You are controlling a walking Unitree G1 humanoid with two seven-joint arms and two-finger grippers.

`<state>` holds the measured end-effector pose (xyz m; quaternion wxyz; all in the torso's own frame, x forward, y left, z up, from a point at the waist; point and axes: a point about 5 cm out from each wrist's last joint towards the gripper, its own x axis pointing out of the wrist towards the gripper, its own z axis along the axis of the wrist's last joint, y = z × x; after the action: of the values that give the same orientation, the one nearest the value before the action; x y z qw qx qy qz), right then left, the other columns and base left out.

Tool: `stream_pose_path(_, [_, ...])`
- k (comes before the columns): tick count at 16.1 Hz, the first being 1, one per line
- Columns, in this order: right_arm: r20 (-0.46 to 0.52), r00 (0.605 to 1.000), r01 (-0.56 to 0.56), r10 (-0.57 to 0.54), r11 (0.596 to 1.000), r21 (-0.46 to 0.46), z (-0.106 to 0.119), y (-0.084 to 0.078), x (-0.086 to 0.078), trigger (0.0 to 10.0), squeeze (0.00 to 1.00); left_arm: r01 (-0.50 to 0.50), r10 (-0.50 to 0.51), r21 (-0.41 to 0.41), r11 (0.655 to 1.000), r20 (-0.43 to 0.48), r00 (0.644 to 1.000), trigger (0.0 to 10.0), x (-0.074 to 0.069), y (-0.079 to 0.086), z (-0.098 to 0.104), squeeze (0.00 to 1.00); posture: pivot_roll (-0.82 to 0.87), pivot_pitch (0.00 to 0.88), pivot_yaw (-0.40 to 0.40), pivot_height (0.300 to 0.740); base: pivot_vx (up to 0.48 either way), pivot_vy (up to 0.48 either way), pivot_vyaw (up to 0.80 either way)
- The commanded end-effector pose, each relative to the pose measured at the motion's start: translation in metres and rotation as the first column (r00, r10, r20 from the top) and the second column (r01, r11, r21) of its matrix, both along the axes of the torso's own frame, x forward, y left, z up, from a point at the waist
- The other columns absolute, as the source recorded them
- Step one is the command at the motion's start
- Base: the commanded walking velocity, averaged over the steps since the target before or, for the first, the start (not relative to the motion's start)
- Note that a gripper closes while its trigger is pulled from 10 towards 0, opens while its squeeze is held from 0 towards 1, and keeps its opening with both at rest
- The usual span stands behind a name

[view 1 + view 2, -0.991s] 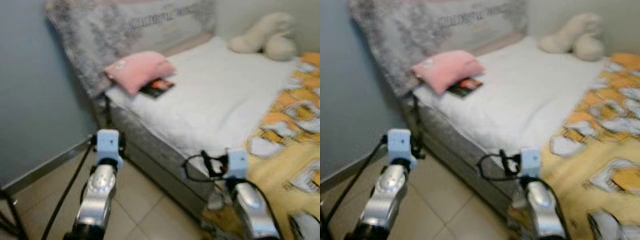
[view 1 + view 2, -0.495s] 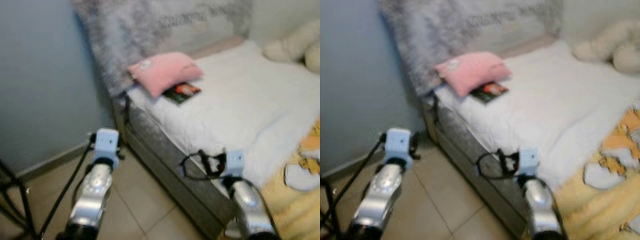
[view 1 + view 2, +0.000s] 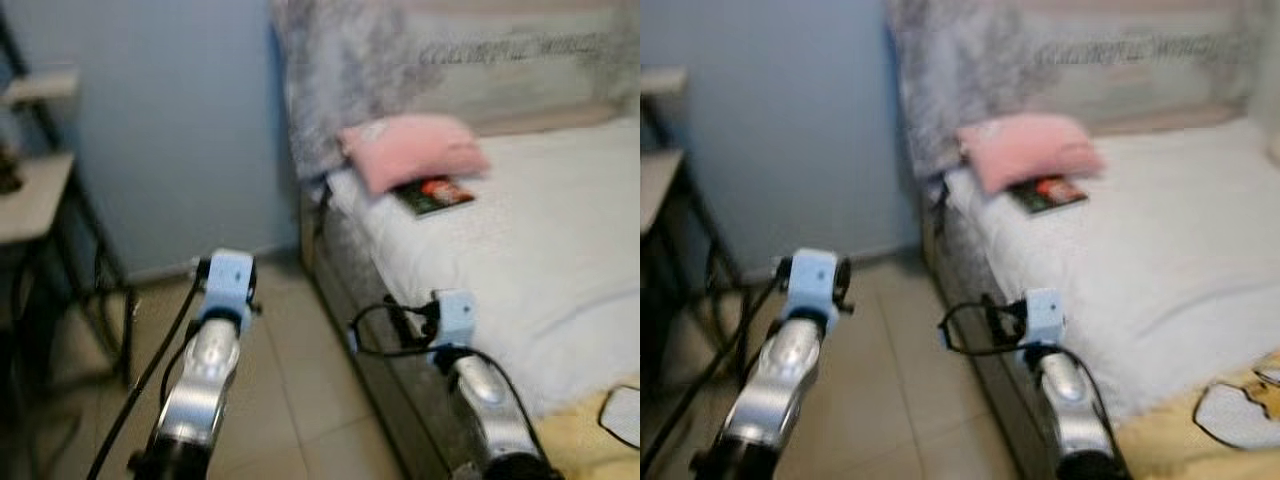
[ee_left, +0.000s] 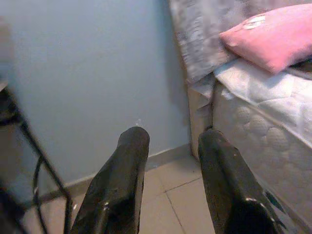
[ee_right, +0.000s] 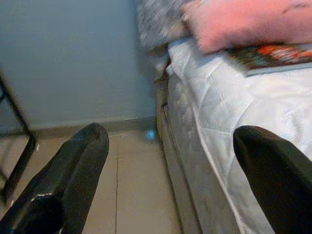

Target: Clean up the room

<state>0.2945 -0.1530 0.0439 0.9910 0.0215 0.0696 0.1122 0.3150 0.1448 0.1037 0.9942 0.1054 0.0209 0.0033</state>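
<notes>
The robot faces the corner where a bed (image 3: pixel 560 250) meets a pale blue wall (image 3: pixel 180 140), and the head views are soft with blur. Both silver arms reach forward and low. The left gripper (image 4: pixel 168 141) hangs over the tiled floor (image 3: pixel 280 390) near the foot of the wall, its two black fingers (image 4: pixel 124 170) parted by a modest gap with nothing between them. The right gripper (image 5: pixel 168 141) sits just beside the bed's quilted side, fingers (image 5: pixel 80 165) spread wide and likewise empty.

On the white mattress, a pink pillow (image 3: pixel 410 150) lies up against the fuzzy grey headboard (image 3: pixel 340 80). Tucked partly under the pillow's near edge is a book (image 3: pixel 433 194) with a dark cover showing red and green; what is printed on it is too blurred to read. Both lie well ahead of the grippers, with the right one the closer of the two. A patch of yellow patterned blanket (image 3: pixel 1230 420) shows at the near right corner of the bed.

To the robot's left, a table with thin black legs (image 3: pixel 40 200) stands against the wall, with dark cables trailing by its legs.
</notes>
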Motion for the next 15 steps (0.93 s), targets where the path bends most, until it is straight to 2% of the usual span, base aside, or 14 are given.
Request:
stream_pose_path(1, [0.004,1.000,-0.020,0.020,1.000,0.014,0.001,0.008,0.001,10.0,0.00,-0.040,0.040,-0.012,0.999,-0.038,0.998,10.0,0.000,0.014,-0.005,0.00,0.21,0.000,0.024,0.740,0.000,0.000,0.52])
stream_pose_path(3, [-0.002,1.000,-0.029,0.029,0.999,0.019,-0.001,0.009,0.000,10.0,0.00,-0.055,0.056,-0.031,0.998,0.014,0.998,10.0,0.002,0.018,0.004,0.00,0.20,0.000,0.028,0.740,0.000,0.000,0.53])
stream_pose_path(4, [-0.004,0.999,-0.043,0.043,0.999,0.023,-0.002,0.011,-0.001,10.0,0.00,-0.096,0.096,0.000,0.995,0.009,0.995,10.0,0.003,0.022,0.004,0.00,0.20,0.000,0.029,0.740,0.000,0.000,0.52])
stream_pose_path(6, [-0.002,1.000,-0.028,0.028,0.999,0.037,-0.002,0.011,-0.001,10.0,0.00,-0.134,0.134,-0.052,0.990,-0.021,0.991,10.0,0.004,0.028,0.000,0.00,0.20,0.000,0.030,0.740,0.266,0.000,0.52])
stream_pose_path(8, [-0.018,1.000,-0.009,0.009,1.000,0.030,-0.003,0.009,0.000,10.0,0.00,-0.141,0.139,-0.066,0.988,-0.031,0.990,10.0,0.002,0.031,-0.003,0.00,0.20,0.000,0.030,0.740,0.429,0.000,0.00])
stream_pose_path(10, [0.011,1.000,0.019,-0.019,1.000,0.024,0.000,0.004,0.000,10.0,0.00,-0.129,0.127,-0.075,0.989,-0.031,0.991,10.0,0.002,0.029,-0.003,0.00,0.19,0.000,0.033,0.740,0.442,0.000,0.00])
stream_pose_path(15, [0.024,1.000,0.004,-0.004,1.000,-0.002,0.001,0.003,0.000,10.0,0.00,-0.058,0.057,-0.049,0.997,-0.006,0.998,10.0,0.005,0.027,-0.001,0.00,0.19,0.000,0.025,0.740,0.457,0.000,0.58])
